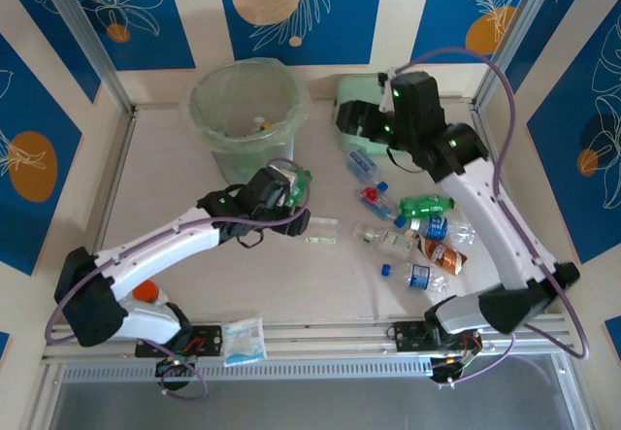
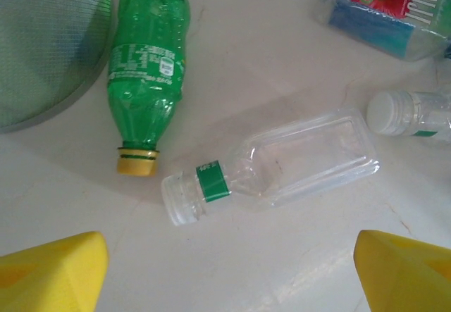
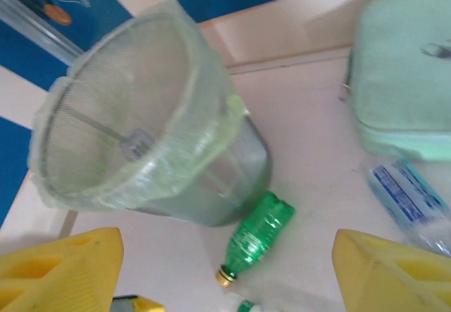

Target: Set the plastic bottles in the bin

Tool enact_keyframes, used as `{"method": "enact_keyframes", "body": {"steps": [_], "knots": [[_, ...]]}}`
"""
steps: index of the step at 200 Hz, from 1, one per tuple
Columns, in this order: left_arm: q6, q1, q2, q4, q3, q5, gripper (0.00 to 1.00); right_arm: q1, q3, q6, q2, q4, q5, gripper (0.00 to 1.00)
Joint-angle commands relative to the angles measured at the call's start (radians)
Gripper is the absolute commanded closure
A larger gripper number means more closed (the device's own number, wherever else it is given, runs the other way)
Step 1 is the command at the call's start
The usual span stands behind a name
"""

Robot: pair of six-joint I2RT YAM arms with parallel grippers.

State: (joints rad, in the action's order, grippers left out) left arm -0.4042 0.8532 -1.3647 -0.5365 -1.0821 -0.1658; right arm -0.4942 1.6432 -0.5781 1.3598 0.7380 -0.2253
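Here the pale desk [image 1: 165, 197] carries the bin [image 3: 204, 122] upright at its far side. Most plastic bottles [image 1: 417, 231] lie scattered right of centre. A green bottle [image 2: 144, 65] lies just beside the bin's base, a clear bottle [image 2: 282, 164] near it. The left fingers [image 2: 49, 270] stand wide apart above both, empty; the right fingers [image 3: 56, 270] are likewise spread, holding nothing.

The green bottle [image 2: 144, 65] and clear bottle [image 2: 282, 167] are glossy, thin-walled plastic, the bin [image 3: 243, 185] shows a fine mesh texture under a crinkly film liner [image 3: 211, 115], and the table [image 2: 282, 65] is smooth and matt.
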Motion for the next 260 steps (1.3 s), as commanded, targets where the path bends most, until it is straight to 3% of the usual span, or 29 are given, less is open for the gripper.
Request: {"method": "enact_keyframes", "body": {"steps": [1,56,142,184,219,260], "knots": [[0.046,0.029,-0.046,0.108,0.014,0.032,0.1,0.016,-0.149,-0.05,-0.082,-0.023,-0.003,0.21],[0.189,0.086,-0.221,0.102,-0.073,0.176,0.02,0.055,-0.382,-0.097,-0.263,0.048,-0.039,0.2],[0.391,0.087,-0.389,0.059,-0.207,0.094,0.01,0.132,-0.437,-0.14,-0.35,0.112,-0.019,0.18],[0.539,0.075,-0.473,-0.013,-0.265,0.135,0.01,0.132,-0.469,-0.157,-0.37,0.112,-0.012,0.18],[0.561,0.041,-0.5,-0.02,-0.269,0.193,0.01,0.135,-0.477,-0.157,-0.382,0.119,-0.012,0.18],[0.582,0.033,-0.522,-0.022,-0.244,0.157,0.05,0.156,-0.487,-0.152,-0.393,0.121,0.002,0.18]]}}
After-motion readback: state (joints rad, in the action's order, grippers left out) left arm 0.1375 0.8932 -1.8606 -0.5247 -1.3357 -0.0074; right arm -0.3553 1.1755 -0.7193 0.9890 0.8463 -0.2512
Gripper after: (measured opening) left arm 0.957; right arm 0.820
